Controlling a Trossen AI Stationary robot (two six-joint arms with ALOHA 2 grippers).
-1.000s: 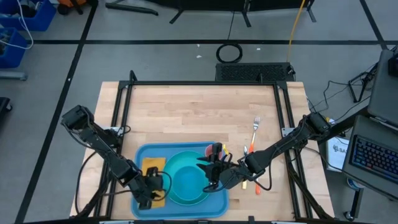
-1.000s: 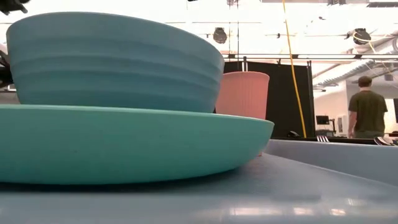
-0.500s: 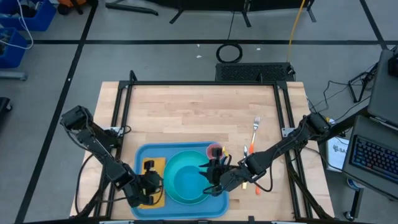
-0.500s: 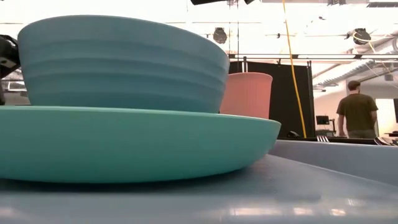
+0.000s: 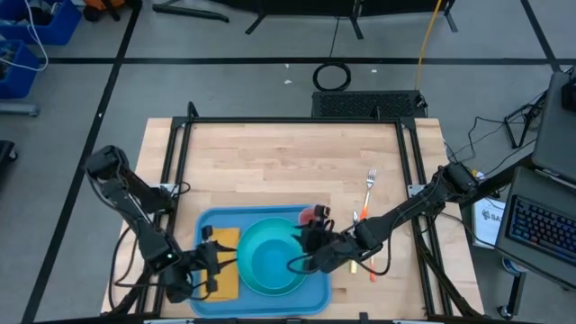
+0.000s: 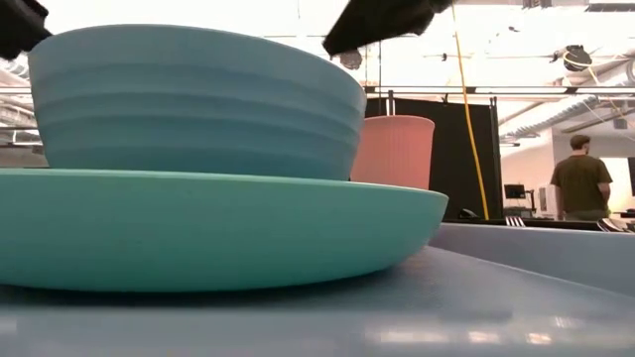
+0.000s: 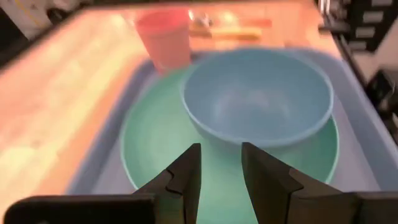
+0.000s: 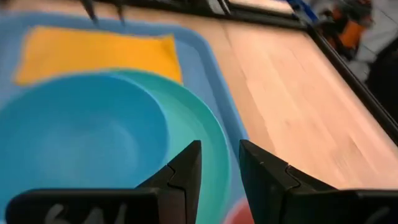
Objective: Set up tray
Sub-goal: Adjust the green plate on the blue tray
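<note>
- The tray point(image 5: 315, 290) lies at the lower middle of the overhead picture, at the near edge of the wooden counter point(image 5: 288, 166).
- On the tray sits a turquoise plate point(image 5: 255, 284) with a blue bowl point(image 5: 270, 256) standing in it; in the low view the bowl point(image 6: 189, 99) fills the upper left above the plate point(image 6: 208, 228).
- An orange napkin point(image 5: 225, 238) lies flat on the tray's left part, just beside the plate.
- The left pincer point(image 5: 205, 266) hovers over the napkin at the lower left; its fingers point(image 7: 183, 180) stand slightly apart with nothing between them.
- The right pincer point(image 5: 310, 247) hangs over the plate's right rim; its fingers point(image 8: 186, 171) show a narrow gap, holding nothing.
- A pink cup point(image 5: 309, 215) stands at the tray's far right corner, just beyond the right pincer.
- A fork point(image 5: 368, 186) lies on the counter, right of the tray and apart from it.
- A person point(image 6: 580, 178) stands far off at the right of the low view.
</note>
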